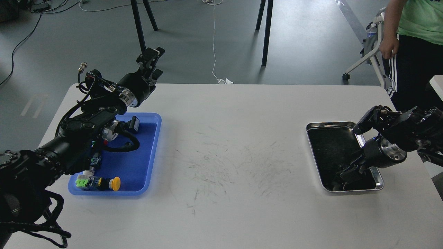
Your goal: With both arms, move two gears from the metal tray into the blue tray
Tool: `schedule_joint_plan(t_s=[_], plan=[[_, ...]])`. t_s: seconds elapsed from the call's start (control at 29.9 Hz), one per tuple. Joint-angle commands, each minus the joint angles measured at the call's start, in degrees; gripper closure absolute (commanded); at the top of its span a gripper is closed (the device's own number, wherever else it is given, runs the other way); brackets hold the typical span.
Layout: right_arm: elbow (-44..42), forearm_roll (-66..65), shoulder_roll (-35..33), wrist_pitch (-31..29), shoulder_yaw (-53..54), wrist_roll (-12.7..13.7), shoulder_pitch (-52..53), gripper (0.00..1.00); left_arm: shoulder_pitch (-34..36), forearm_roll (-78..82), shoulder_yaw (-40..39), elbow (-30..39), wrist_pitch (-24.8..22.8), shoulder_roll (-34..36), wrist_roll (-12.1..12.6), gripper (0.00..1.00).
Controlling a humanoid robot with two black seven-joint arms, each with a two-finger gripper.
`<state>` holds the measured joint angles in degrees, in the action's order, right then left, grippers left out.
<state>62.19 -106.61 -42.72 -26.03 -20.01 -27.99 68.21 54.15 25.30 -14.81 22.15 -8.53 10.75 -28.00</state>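
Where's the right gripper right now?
Head view: the right gripper is down inside the metal tray at the table's right side, near the tray's front edge.

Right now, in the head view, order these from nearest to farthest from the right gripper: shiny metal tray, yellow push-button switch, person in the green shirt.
From the right gripper:
1. Shiny metal tray, directly beneath it.
2. Person in the green shirt, standing beyond the table's right corner.
3. Yellow push-button switch, far left, in the bright blue plastic tray.

Grey floor [304, 38] beyond the white table [228, 145], with cables [214, 41] trailing, black stand legs [266, 31], and a person [415, 41] by its far right corner.
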Motion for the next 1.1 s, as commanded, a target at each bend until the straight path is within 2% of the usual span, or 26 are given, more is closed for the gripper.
schedule_joint_plan(t_s=[0.0, 0.13, 0.2, 0.37, 0.43, 0.6, 0.8, 0.97, 1.07], plan=[[-0.32, -0.09, 0.88, 0.10, -0.38, -0.01, -0.09, 0.11, -0.01, -0.34, -0.04, -0.09, 0.00, 0.06, 0.00, 0.12], [-2.07, -0.18, 2.03, 0.45, -0.38, -0.01, -0.18, 0.13, -0.45, -1.04, -0.04, -0.09, 0.00, 0.06, 0.00, 0.12], [-2.42, -0.18, 2.38, 0.72, -0.56, -0.01, -0.18, 0.18, -0.45, -1.05, -0.04, -0.09, 0.00, 0.14, 0.00, 0.12], [-2.51, -0.18, 2.56, 0.81, -0.65, -0.01, -0.27, 0.18, -0.45, -1.05, -0.04, -0.09, -0.08, 0.67, 0.00, 0.12], [-2.34, -0.27, 2.56, 0.72, -0.65, -0.01, -0.27, 0.23, -0.45, -1.05, -0.04, -0.09, -0.08, 0.85, 0.00, 0.12], [-2.16, -0.36, 2.91, 0.72, -1.35, -0.01, -0.09, 0.23, -0.53, -1.05, 0.05, -0.09, -0.44, 0.85, 0.00, 0.11], [-2.25, -0.44, 3.35, 0.63, -1.88, -0.01, 0.00, 0.32, -0.88, -2.71, 0.05, -0.09, -0.44, 1.37, 0.00, 0.07], [-3.74, -0.71, 4.05, 0.63, -1.88, -0.01, 0.00, 0.33, -1.15, -2.80, 0.05, -0.09, -0.35, 1.64, 0.00, 0.07], [-4.09, -0.71, 4.40, 0.63, -1.88, -0.01, 0.08, 0.41, -1.24, -2.89, -0.04, -0.09, -0.35, 1.73, 0.00, 0.07]])
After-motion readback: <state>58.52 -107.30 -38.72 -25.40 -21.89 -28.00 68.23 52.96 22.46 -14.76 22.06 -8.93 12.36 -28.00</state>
